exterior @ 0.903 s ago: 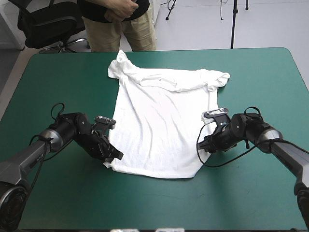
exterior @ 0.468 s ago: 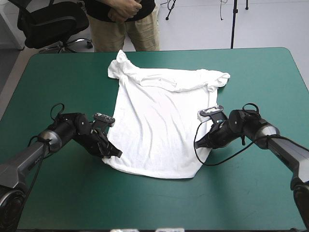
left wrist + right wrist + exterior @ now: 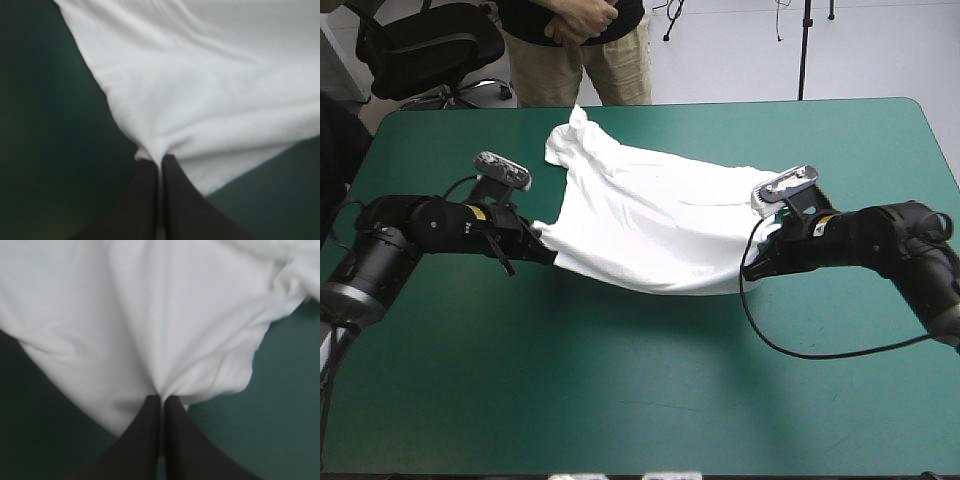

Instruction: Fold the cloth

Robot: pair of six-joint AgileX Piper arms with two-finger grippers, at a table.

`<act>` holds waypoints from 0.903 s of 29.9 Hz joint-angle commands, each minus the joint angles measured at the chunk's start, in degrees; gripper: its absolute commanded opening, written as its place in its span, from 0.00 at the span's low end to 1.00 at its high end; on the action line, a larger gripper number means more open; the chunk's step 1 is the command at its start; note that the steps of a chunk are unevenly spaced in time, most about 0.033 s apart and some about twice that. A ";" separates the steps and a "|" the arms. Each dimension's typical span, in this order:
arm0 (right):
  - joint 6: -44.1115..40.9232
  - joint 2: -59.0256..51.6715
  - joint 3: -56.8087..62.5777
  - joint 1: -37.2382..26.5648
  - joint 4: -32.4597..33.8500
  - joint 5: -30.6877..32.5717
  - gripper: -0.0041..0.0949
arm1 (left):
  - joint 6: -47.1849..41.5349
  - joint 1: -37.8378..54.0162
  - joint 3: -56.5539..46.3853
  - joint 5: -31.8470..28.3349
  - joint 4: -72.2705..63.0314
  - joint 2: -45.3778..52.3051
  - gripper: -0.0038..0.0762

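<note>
The white T-shirt [image 3: 655, 215] lies across the table's far half, its collar end on the cover, its hem end lifted and sagging between both arms. My left gripper [image 3: 546, 254] is shut on the hem's left corner. My right gripper [image 3: 752, 268] is shut on the hem's right corner. In the left wrist view the black fingers [image 3: 175, 200] meet on a pinch of the T-shirt [image 3: 210, 85]. The right wrist view shows the same: the fingers [image 3: 142, 437] together, the T-shirt [image 3: 165, 310] gathered into folds at their tip.
The teal-green cover [image 3: 640, 390] lies bare across the near half of the table. A person [image 3: 575, 40] stands just beyond the far edge, hands clasped near the T-shirt's collar end.
Both grippers have lifted the hem corners off the table and carried them toward the far edge. The T-shirt's lower half now hangs in a sag instead of lying flat.
</note>
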State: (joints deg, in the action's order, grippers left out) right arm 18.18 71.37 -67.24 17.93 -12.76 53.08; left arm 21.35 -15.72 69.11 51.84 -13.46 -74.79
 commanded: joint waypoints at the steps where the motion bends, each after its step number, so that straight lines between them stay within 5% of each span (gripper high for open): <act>1: 0.64 -5.63 -7.63 0.14 1.85 0.93 0.03 | -0.45 0.07 8.75 -0.16 0.96 5.12 0.03; 19: 0.27 -9.96 -48.52 0.14 3.40 18.46 0.03 | -0.24 0.07 57.80 3.90 5.94 9.43 0.03; 27: -2.56 -10.07 -53.28 0.14 3.13 18.46 0.03 | -2.81 0.07 61.55 7.36 10.44 8.94 0.03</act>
State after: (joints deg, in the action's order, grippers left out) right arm 16.46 61.27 -120.00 17.93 -10.37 71.67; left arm 20.39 -15.72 130.51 61.20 -5.86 -65.06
